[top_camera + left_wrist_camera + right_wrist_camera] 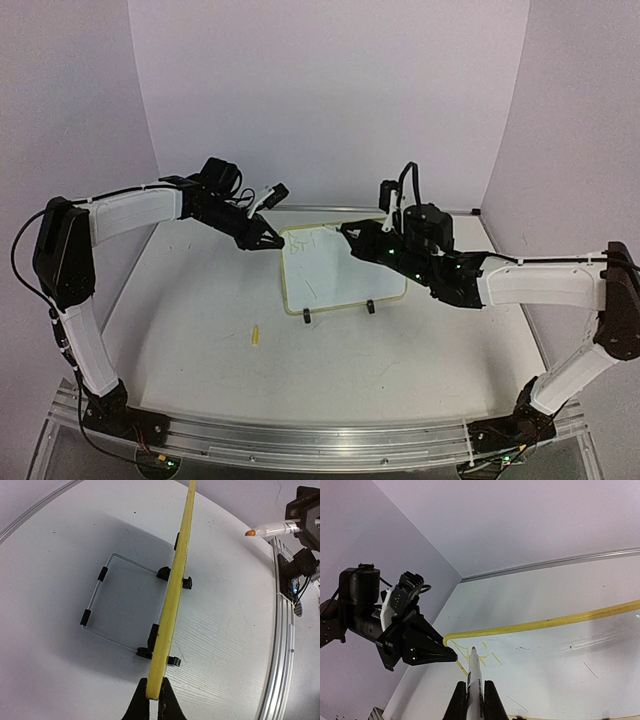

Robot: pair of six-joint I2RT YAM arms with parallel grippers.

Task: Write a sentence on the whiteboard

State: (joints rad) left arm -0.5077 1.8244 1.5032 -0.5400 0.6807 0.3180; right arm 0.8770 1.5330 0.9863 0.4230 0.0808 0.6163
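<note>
The whiteboard (345, 275) stands tilted on the table, and its yellow rim (175, 590) shows edge-on in the left wrist view. My left gripper (268, 238) (155, 694) is shut on the board's upper left corner. A few faint yellow strokes of the sentence (496, 658) (305, 246) sit near that corner. My right gripper (368, 246) (475, 694) is shut on a white marker (475, 677) with an orange tip. The tip points at the strokes, and in the left wrist view the marker (272, 529) hangs off the board's face.
A wire stand (120, 605) with black clips props the board from behind, and two black feet (338, 312) rest on the table. A small yellow cap (256, 335) lies in front of the board, to its left. Pale walls close in at the back and both sides.
</note>
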